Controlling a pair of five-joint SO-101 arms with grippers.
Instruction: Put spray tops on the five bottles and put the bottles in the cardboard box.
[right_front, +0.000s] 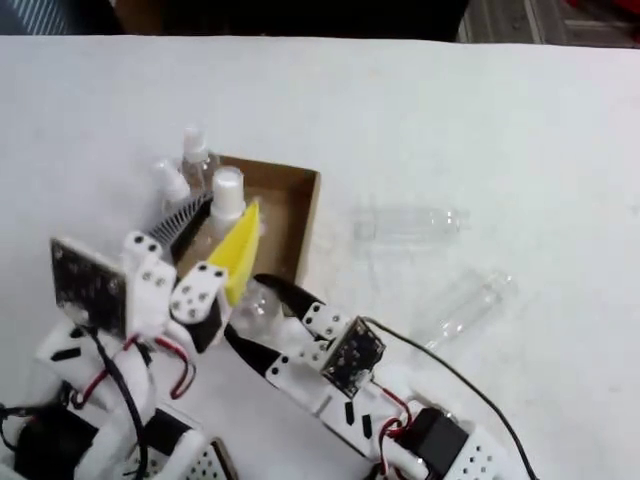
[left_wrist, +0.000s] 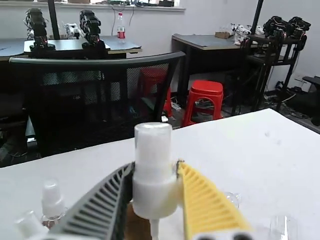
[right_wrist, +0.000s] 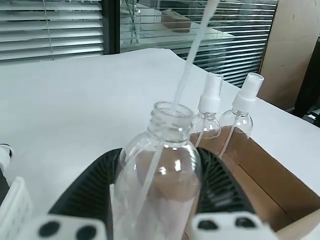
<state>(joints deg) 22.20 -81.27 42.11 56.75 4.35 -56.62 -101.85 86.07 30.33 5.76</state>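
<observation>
Right wrist view, centre: the right gripper (right_wrist: 157, 156) grasps an uncapped bottle (right_wrist: 156, 187) beside the cardboard box (right_wrist: 261, 162), a dip tube (right_wrist: 192, 55) entering its neck. The left gripper (left_wrist: 155, 167) pinches the spray top (left_wrist: 153, 147). Capping seems underway; next, lower and twist it.

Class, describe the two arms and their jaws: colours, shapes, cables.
Both are blocky white plastic with red and black cables. The left arm has one yellow and one grey ribbed, tapering jaw; the right arm has two black ribbed jaws.
</observation>
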